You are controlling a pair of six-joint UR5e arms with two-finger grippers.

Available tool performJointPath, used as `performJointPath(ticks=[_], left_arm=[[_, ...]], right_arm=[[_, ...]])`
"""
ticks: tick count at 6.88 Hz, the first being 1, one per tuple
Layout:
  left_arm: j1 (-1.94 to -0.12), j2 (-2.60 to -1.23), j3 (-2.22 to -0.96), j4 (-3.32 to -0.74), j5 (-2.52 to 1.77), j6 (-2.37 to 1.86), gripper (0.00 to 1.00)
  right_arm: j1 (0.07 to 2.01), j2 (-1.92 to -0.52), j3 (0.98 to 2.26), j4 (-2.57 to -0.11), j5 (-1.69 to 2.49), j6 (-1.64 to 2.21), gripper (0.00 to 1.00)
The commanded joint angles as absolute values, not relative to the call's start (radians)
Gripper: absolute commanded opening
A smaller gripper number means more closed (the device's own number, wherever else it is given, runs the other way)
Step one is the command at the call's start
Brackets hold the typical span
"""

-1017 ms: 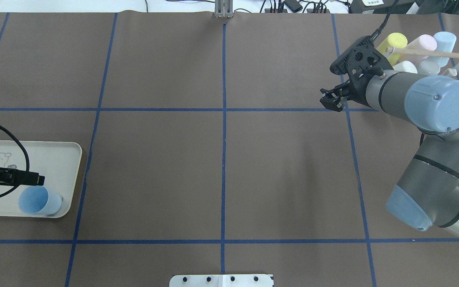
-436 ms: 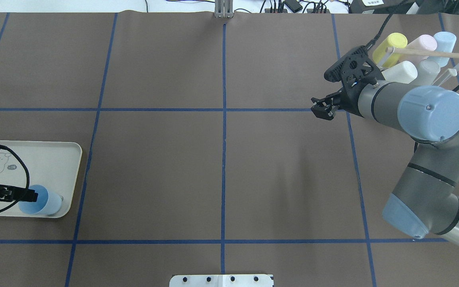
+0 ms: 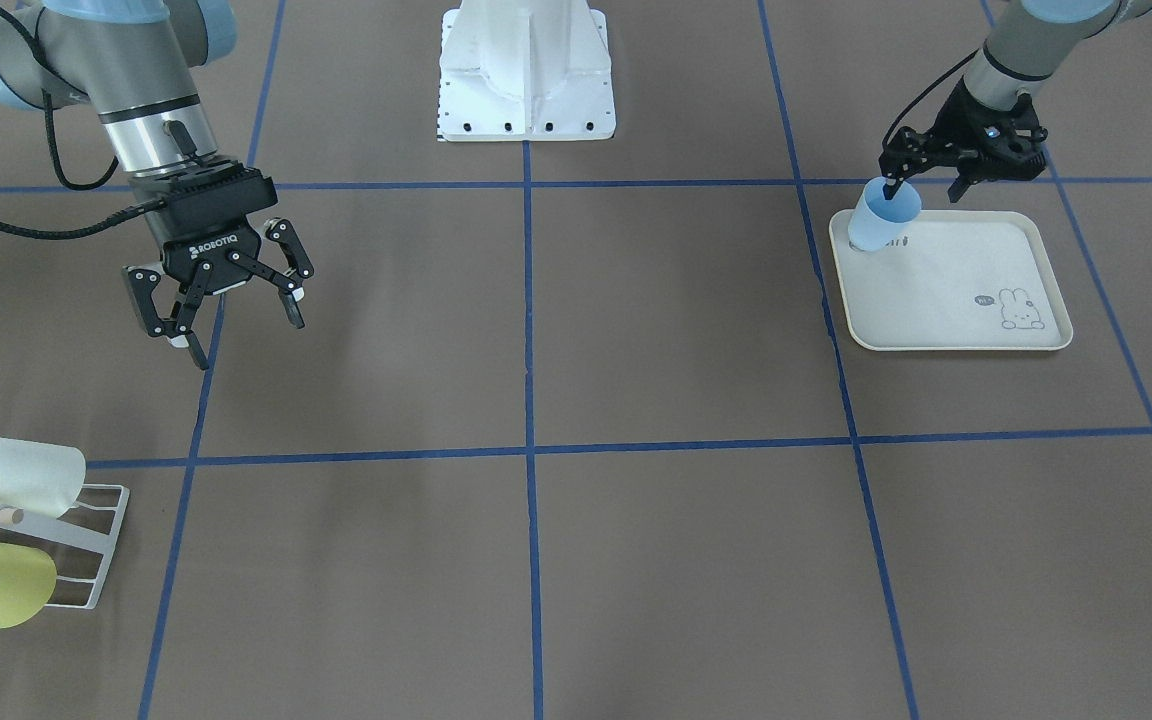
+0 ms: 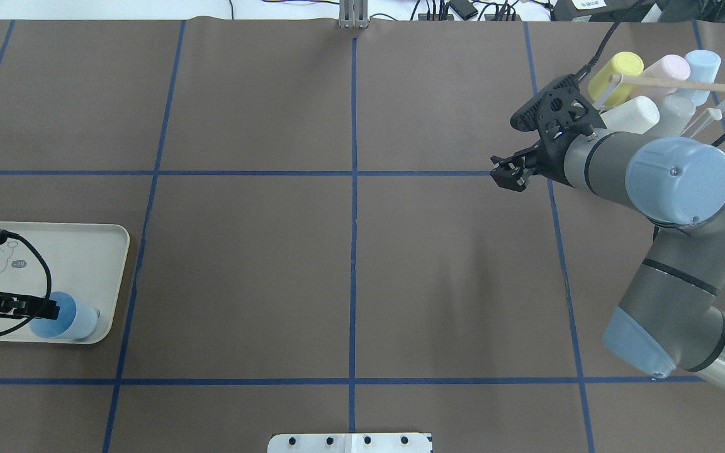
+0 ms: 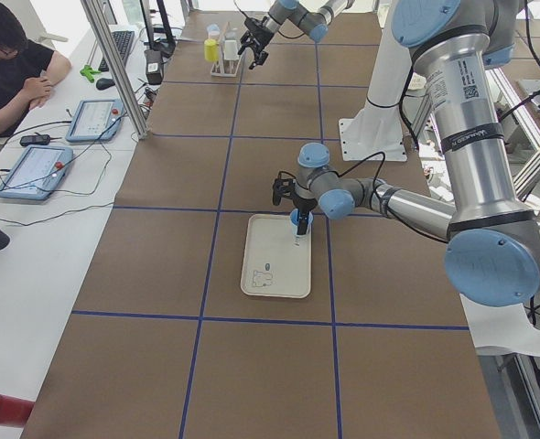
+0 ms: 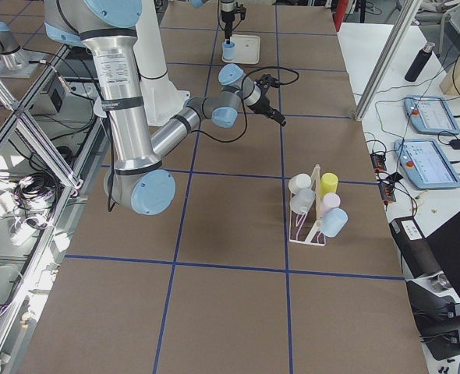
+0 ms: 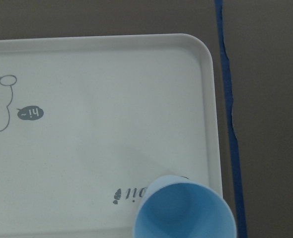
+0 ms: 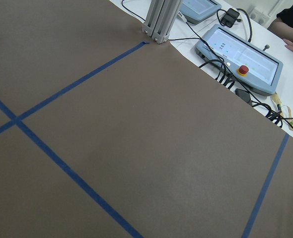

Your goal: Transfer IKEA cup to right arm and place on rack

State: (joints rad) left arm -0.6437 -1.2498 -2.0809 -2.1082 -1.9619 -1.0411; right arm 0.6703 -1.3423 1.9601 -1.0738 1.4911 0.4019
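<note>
Opening stage. The IKEA cup (image 3: 884, 215) is being approached on the tray (image 3: 946, 300) at the worktop's left, one finger of the spread left tool (image 3: 924, 186) dipping inside its rim. The right tool (image 3: 241, 338) is being held spread near the rack (image 4: 677, 82). Grasp, transfer and racking are being awaited.

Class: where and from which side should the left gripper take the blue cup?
By its rim wall, from straight above: the blue cup stands upright, mouth open, on the tray, so one finger of the left gripper fits inside, one outside.
</note>
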Motion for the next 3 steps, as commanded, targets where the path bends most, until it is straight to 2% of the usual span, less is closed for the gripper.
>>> performJointPath(ticks=[1,2,3], left_arm=[[-0.638,-1.259,-2.063,-2.109,-1.965,-1.042,0.39],[-0.638,-1.262,-2.063,-2.109,-1.965,-1.042,0.22],[-0.638,-1.264,-2.065,-2.109,-1.968,-1.042,0.15]], right_arm=[[0.669,-1.342,1.959,-1.074,1.491,0.402,0.99],[0.667,-1.342,1.959,-1.074,1.491,0.402,0.99],[0.666,-1.342,1.96,-1.074,1.491,0.402,0.99]])
